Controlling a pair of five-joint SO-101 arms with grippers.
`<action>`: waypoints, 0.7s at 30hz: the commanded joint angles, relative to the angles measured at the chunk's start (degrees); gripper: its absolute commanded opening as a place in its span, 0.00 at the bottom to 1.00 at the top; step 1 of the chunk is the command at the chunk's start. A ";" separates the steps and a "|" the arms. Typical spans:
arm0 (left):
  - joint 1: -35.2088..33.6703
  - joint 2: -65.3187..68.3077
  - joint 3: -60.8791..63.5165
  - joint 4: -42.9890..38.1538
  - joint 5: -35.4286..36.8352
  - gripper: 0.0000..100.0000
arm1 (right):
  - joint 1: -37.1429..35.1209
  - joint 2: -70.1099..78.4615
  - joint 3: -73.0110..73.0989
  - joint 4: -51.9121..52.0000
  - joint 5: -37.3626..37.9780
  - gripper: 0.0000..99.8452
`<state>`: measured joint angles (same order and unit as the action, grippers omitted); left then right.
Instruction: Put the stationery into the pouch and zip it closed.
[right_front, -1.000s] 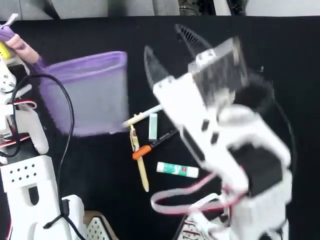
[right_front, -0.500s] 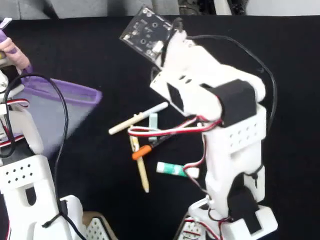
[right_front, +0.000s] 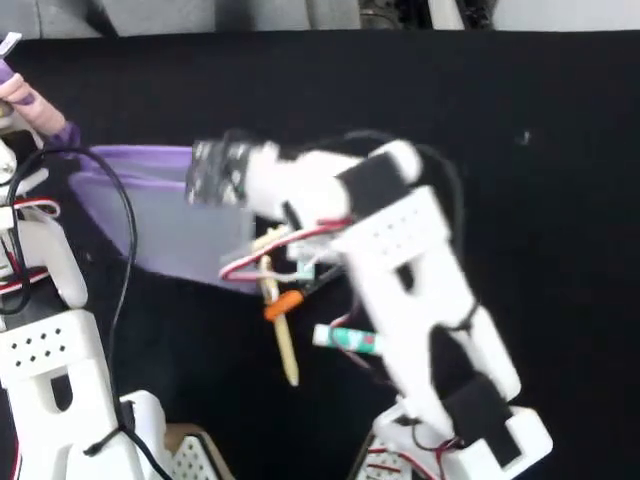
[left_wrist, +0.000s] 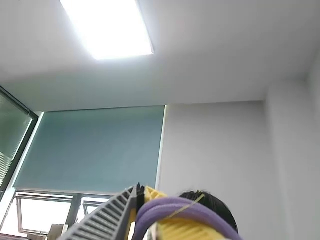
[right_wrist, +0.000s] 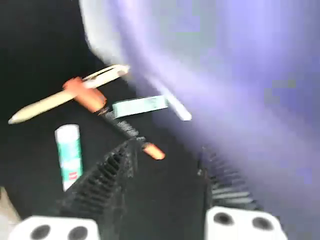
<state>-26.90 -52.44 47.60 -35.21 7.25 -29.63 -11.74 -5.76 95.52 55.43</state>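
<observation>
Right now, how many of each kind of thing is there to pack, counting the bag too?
Pens and pencils: 3 (wooden pencil, orange-capped pen, white marker)
Glue stick: 1
Small teal block: 1
Purple pouch: 1
Total: 6
</observation>
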 joint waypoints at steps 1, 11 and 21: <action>-0.48 -0.26 -0.84 -1.23 0.09 0.03 | -5.19 -0.48 14.81 -6.59 10.02 0.14; -3.30 0.00 -1.10 -1.23 0.44 0.03 | -7.21 -0.13 34.33 -23.03 9.05 0.13; -3.30 0.00 -1.01 -1.23 0.18 0.03 | -11.96 0.04 47.96 -39.03 7.47 0.17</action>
<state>-29.71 -52.26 47.60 -35.21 7.25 -39.74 -11.65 39.43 63.08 63.78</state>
